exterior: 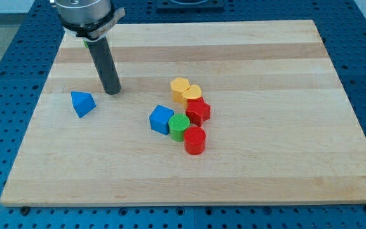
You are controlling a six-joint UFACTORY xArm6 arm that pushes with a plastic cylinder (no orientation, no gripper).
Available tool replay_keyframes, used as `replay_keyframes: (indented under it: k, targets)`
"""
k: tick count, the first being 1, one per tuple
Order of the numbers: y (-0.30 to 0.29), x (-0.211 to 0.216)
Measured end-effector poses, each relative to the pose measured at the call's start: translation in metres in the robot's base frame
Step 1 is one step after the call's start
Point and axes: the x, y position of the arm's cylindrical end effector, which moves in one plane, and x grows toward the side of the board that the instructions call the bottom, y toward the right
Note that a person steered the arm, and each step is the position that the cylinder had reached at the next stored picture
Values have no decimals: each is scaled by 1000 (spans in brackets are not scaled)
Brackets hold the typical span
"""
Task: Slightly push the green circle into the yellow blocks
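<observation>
The green circle [179, 126] sits near the board's middle, touching the blue cube [161, 119] on its left and the red cylinder [195, 140] at its lower right. The two yellow blocks [186, 91] stand together just above it, with the red star [198, 111] between them and the green circle on the right. My tip [112, 91] rests on the board well to the left of this cluster, to the upper right of the blue triangle [82, 103]. A bit of green shows behind the rod at the view's top left [85, 43].
The wooden board [265, 172] lies on a blue perforated table [5, 76]. The rod's mount [84, 13] hangs over the board's top left corner.
</observation>
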Motion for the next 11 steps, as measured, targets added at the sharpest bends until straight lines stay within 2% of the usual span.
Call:
replay_keyframes:
  k: [2,5,6,8,9,10,11]
  targets:
    - [-16,63]
    - [-61,61]
    - [-61,34]
    - [-61,34]
    - [-45,46]
    - [21,97]
    - [22,115]
